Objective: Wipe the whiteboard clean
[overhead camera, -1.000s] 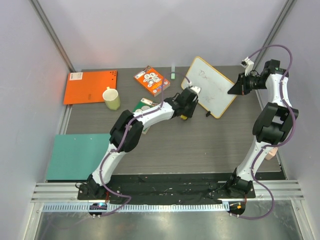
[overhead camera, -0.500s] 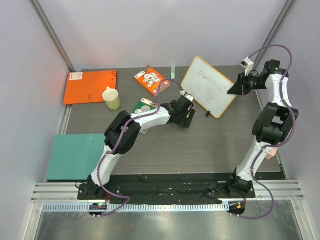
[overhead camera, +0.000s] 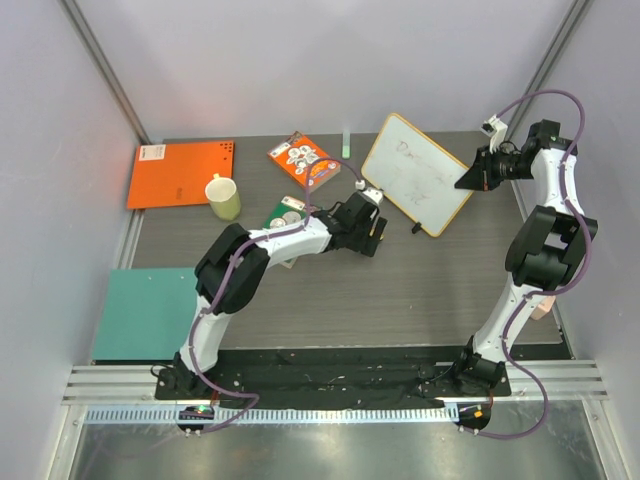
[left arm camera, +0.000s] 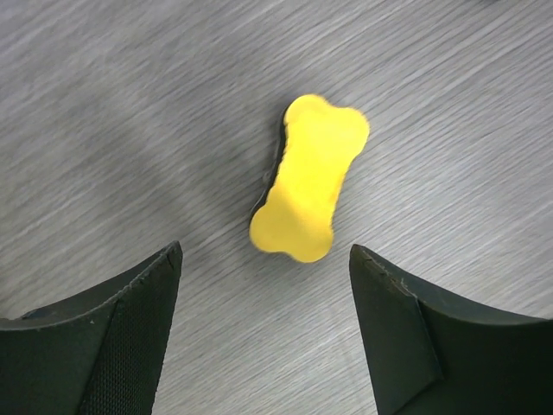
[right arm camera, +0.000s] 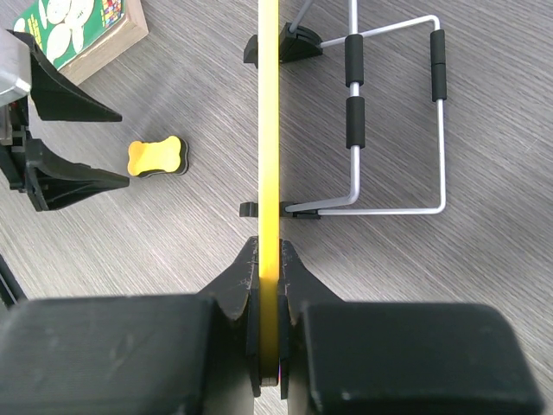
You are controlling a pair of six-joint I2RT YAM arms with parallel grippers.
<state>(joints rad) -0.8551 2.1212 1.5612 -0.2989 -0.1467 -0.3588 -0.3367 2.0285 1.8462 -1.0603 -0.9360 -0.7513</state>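
**Pinching the frame, hovering wide over the eraser**

Gripping the whiteboard (overhead camera: 417,172) by its right-hand edge with the right gripper (overhead camera: 470,178), fingers squeezed narrow on the thin yellow frame, seen edge-on from the right wrist. Holding it tilted at the far right of the table (overhead camera: 400,290), with faint dark handwriting on the white face and a wire stand (right arm camera: 393,130) with black sleeves folded out behind.

Hanging the left gripper (overhead camera: 372,232) just off the board's near-left corner, fingers spread wide and clasping nothing. Looking straight down from the left wrist onto a yellow bone-shaped eraser (left arm camera: 309,178), flat on the wood grain between the two dark fingertips and touching neither.

Passing further left: a green box (overhead camera: 285,213) under the left arm, a card box (overhead camera: 303,160), a pale mug (overhead camera: 223,196) beside an orange sheet (overhead camera: 181,172), and a teal sheet (overhead camera: 155,310) near the front-left edge.
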